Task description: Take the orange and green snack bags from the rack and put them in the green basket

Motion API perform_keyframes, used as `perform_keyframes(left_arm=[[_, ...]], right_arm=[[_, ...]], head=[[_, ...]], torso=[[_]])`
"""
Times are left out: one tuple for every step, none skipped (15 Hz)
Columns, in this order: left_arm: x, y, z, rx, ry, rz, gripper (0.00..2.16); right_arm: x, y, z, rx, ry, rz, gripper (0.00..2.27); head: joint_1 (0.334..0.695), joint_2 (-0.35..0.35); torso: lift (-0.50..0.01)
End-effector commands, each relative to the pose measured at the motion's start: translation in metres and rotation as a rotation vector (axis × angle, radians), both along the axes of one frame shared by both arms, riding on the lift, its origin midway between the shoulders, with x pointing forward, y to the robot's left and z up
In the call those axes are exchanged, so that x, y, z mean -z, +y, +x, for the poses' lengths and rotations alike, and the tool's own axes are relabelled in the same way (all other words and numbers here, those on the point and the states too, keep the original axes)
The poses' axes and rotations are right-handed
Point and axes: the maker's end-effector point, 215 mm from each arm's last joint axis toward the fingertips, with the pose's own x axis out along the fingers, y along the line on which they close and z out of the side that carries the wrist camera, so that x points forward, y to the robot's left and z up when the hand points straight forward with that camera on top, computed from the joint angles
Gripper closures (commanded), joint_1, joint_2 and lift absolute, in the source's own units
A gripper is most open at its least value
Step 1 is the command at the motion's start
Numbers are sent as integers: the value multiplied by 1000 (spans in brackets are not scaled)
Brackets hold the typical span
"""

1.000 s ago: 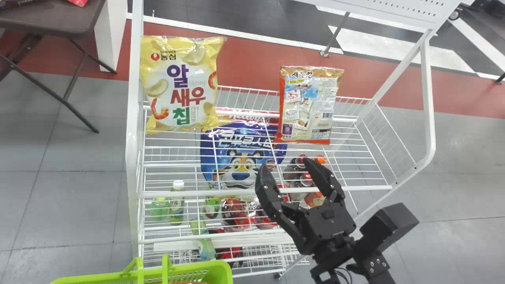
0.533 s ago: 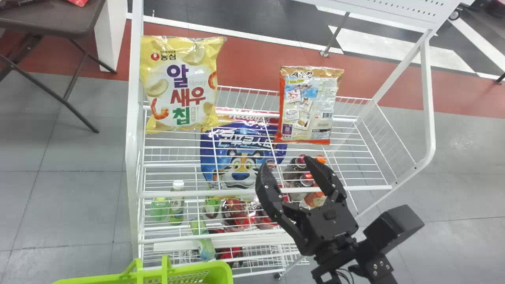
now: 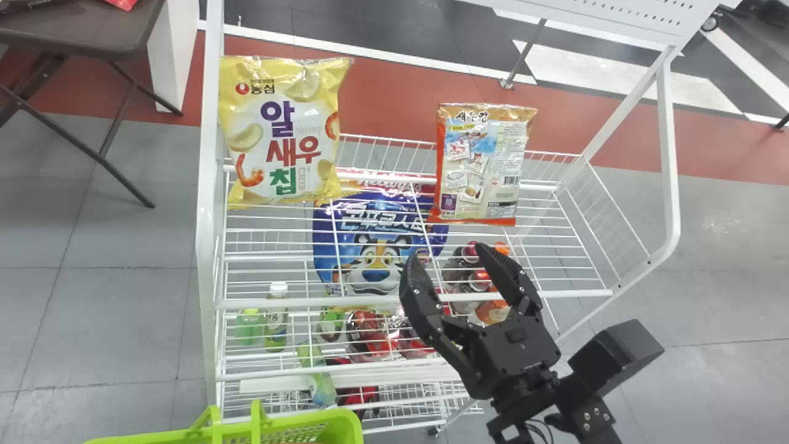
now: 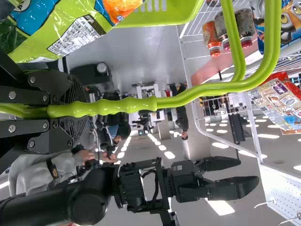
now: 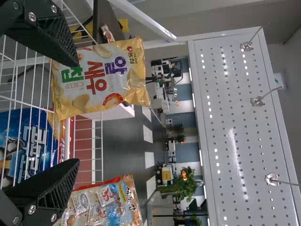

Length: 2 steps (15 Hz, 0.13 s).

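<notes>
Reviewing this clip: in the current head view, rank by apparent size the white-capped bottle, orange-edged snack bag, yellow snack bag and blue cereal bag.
1. Yellow snack bag and blue cereal bag: too alike to rank
2. Orange-edged snack bag
3. White-capped bottle

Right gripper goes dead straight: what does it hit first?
Probably the rack's back wires, in the gap between the yellow bag and orange bag; depth unclear, so it might clear them.

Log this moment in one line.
right claw: open, by rack | left claw: closed on basket handle | green basket: green bag, orange bag | rack: yellow bag, orange-edged bag
</notes>
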Motion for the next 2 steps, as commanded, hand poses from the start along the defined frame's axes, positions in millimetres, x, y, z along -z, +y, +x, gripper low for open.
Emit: perform_keyframes(left_arm=[[0, 0, -2, -2, 1, 1, 2148], [0, 2, -2, -7, -2, 2, 2148]], right_arm=[[-1, 1, 0, -2, -2, 0, 90], [-2, 1, 0, -2, -8, 1, 93]], head=[[695, -350], [695, -350]], torso=[[0], [0]])
